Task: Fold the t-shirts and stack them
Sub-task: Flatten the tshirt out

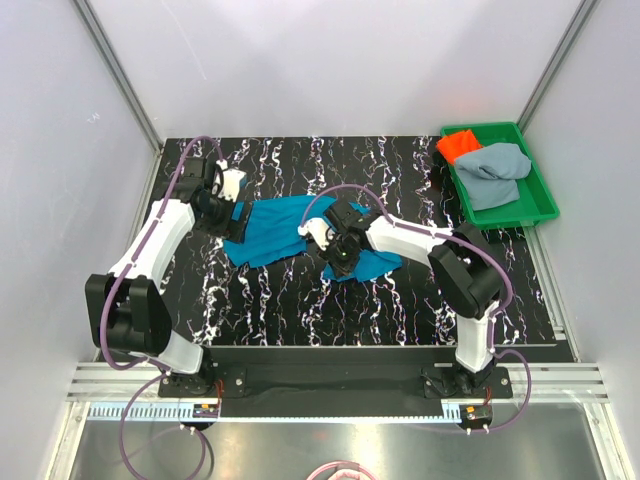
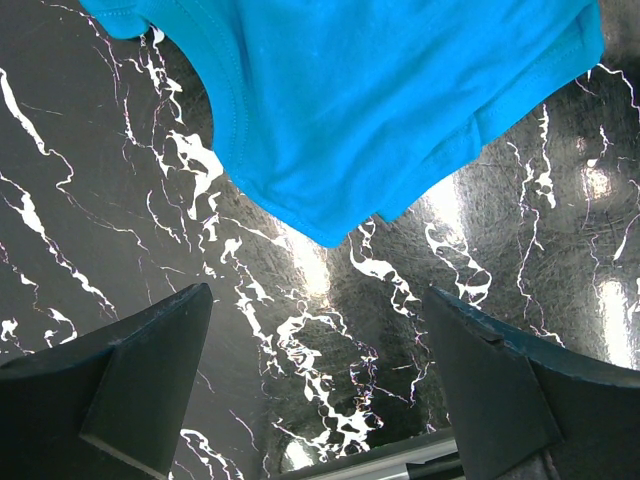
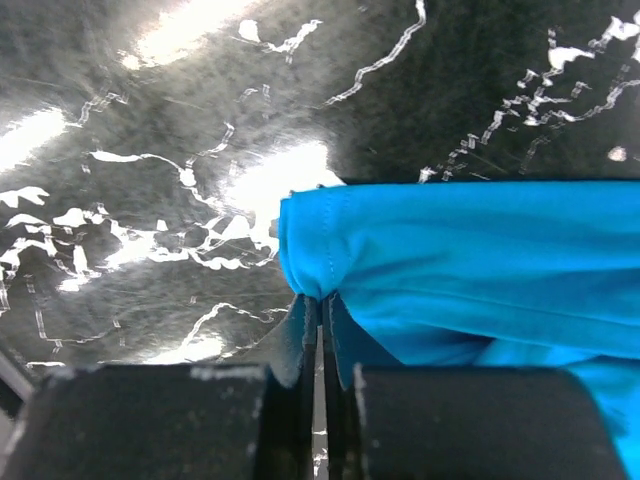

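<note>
A teal-blue t-shirt [image 1: 280, 228] lies crumpled across the middle of the black marbled table [image 1: 250, 300]. My right gripper [image 1: 340, 256] is shut on a hemmed edge of this shirt [image 3: 420, 260], the cloth bunched at its fingertips [image 3: 322, 300]. My left gripper [image 1: 222, 205] hovers at the shirt's left end, open, with only table between its fingers [image 2: 150, 370]; the shirt's edge [image 2: 380, 100] lies just beyond them. An orange-red t-shirt [image 1: 458, 146] and a grey-blue t-shirt [image 1: 495, 170] lie in the green tray [image 1: 545, 205].
The green tray stands at the table's back right corner. White walls with metal rails [image 1: 120, 75] close in the table on three sides. The arm bases [image 1: 330, 380] sit along the near edge.
</note>
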